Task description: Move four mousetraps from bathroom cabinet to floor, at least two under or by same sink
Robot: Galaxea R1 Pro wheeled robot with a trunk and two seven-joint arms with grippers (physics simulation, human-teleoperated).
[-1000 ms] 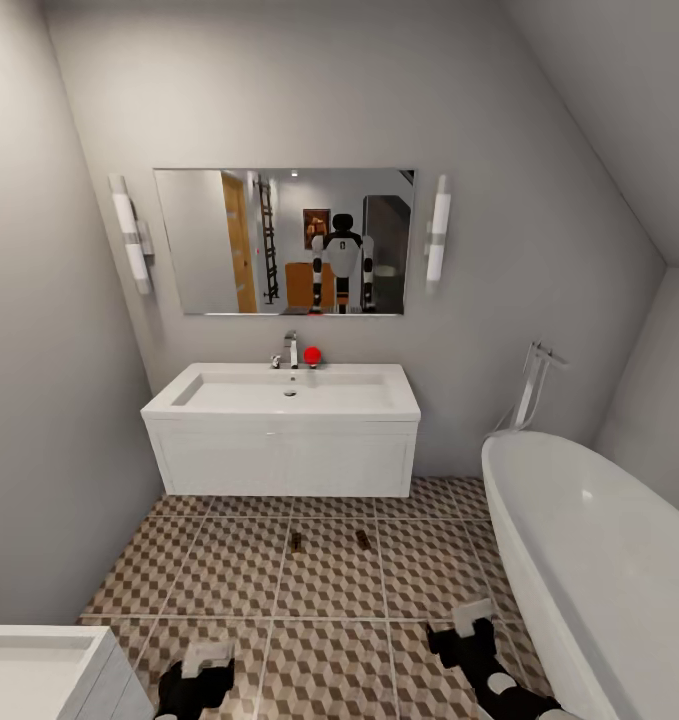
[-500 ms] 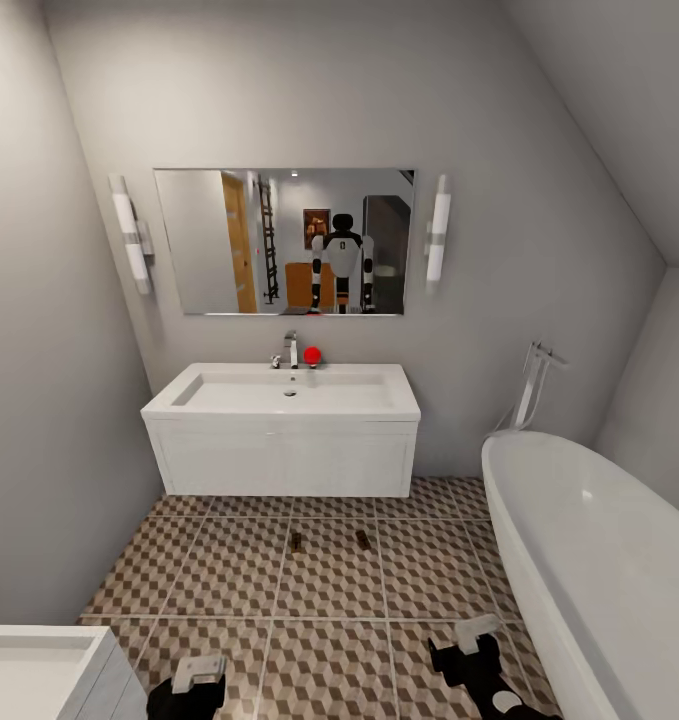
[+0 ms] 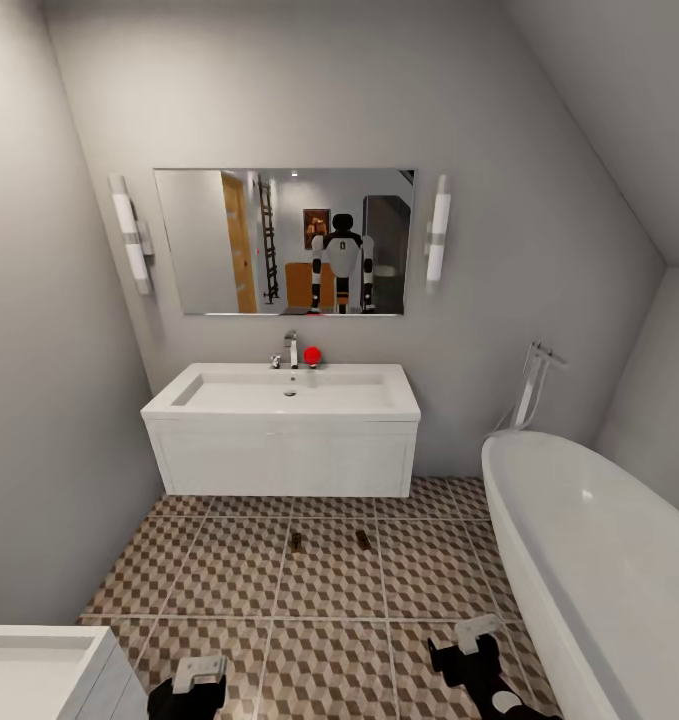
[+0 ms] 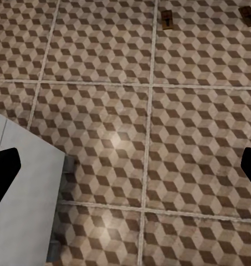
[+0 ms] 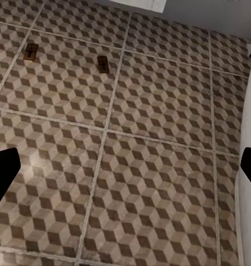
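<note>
Both grippers, left gripper and right gripper, hang spread and empty above the bathroom floor. Two mousetraps lie just before the sink; a bathtub flanks the right.

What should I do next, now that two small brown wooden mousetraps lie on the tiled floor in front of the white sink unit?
Probably turn away and go fetch more. Two small brown wooden mousetraps lie on the cube-patterned tile floor just in front of the white rectangular sink. The fingers of the left gripper and right gripper stand wide apart with nothing between them.
</note>
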